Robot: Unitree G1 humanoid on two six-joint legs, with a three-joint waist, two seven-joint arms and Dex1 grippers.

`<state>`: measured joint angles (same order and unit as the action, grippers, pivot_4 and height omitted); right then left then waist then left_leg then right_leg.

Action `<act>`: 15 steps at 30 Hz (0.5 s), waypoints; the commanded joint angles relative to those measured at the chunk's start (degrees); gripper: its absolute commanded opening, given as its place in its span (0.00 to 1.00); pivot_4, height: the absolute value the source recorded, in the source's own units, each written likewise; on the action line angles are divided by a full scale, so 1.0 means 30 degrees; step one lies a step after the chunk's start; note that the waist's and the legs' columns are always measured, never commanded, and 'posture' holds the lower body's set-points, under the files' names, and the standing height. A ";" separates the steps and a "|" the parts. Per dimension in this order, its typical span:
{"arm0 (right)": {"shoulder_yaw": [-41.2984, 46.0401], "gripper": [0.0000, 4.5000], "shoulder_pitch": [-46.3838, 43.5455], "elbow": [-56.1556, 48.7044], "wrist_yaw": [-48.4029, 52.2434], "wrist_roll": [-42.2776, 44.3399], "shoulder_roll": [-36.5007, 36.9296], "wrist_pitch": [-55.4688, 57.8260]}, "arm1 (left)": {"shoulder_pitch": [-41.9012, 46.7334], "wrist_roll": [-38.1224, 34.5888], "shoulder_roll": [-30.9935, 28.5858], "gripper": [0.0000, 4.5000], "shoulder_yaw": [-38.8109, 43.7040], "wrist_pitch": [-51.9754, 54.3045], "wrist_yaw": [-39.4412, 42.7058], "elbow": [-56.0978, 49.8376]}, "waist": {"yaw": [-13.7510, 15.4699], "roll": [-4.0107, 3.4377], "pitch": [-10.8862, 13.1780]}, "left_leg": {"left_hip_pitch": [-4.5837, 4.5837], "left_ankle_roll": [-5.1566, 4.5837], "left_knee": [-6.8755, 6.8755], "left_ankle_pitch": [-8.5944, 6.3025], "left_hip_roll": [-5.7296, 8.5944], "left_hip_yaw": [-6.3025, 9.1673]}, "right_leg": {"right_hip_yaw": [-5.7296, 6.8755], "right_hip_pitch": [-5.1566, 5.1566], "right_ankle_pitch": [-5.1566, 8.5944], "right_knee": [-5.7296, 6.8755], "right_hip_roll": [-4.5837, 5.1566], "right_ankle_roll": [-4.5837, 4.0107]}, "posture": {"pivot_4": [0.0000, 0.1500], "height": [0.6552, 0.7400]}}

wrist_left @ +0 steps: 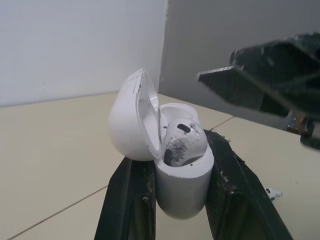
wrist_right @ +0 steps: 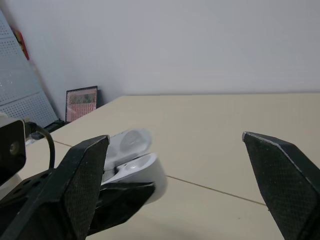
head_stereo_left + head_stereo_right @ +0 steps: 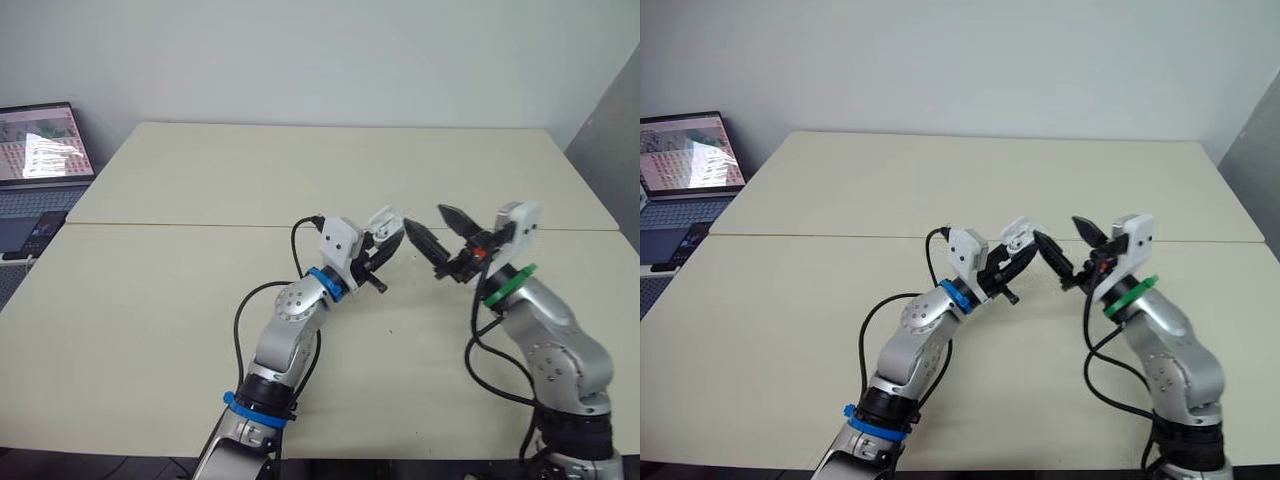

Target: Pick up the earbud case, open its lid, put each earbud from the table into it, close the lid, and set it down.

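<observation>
My left gripper (image 3: pixel 384 250) is shut on the white earbud case (image 1: pixel 183 186), holding it above the table's middle. Its lid (image 1: pixel 131 118) stands swung open. One earbud (image 1: pixel 183 142) sits in the case, its scuffed top showing. Another small white earbud (image 1: pixel 272 192) lies on the table beyond the case. My right gripper (image 3: pixel 441 232) is open and holds nothing. It hovers just right of the case, its near finger (image 2: pixel 82 185) close beside the case (image 2: pixel 142 172).
A laptop (image 3: pixel 42 148) with a lit screen stands off the table's far left corner, a dark phone (image 3: pixel 40 231) in front of it. A seam (image 3: pixel 180 224) runs across the beige table (image 3: pixel 150 330). A grey panel (image 3: pixel 612 130) rises at the right.
</observation>
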<state>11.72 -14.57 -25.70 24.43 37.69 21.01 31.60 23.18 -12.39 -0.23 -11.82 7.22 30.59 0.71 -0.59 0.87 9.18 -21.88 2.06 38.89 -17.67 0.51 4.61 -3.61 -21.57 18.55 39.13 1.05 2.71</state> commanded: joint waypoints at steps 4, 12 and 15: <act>0.2665 0.99 0.0855 0.1679 0.2348 0.0355 0.3475 -0.0159 | -0.0903 -0.0479 -0.1453 0.18 0.0078 0.1181 0.0716 -0.1913 | 0.0041 0.0000 0.0000 | 0.0004 -0.0004 0.0001 -0.0002 0.0001 0.0003 | -0.0003 0.0019 0.0000 -0.0011 0.0000 0.0000 | 1.00 1.00; 0.0535 0.99 0.3890 0.7060 0.6539 -0.4394 0.9635 -0.1206 | -0.2797 -0.0945 -0.4323 0.18 -0.0516 0.2709 0.2957 -0.4209 | 0.0106 -0.0023 0.0006 | 0.0022 -0.0006 0.0000 -0.0003 -0.0001 -0.0016 | -0.0037 0.0035 0.0000 -0.0018 0.0001 -0.0001 | 1.00 1.00; -0.0102 0.99 0.3611 0.8081 0.7229 -0.5097 1.0511 -0.0997 | -0.3430 -0.1245 -0.5086 0.18 -0.0608 0.3061 0.3571 -0.5038 | -0.0018 -0.0039 -0.0001 | 0.0042 -0.0006 -0.0002 -0.0003 -0.0015 -0.0040 | -0.0052 0.0042 0.0000 -0.0012 -0.0005 0.0000 | 1.00 1.00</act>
<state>11.48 -2.57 -1.40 44.56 23.52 51.07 29.68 13.04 -14.95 -15.11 -13.26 16.44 40.15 -10.90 -0.64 0.76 9.17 -21.75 2.04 38.88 -17.68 0.46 4.50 -3.78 -21.44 18.55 39.10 1.04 2.71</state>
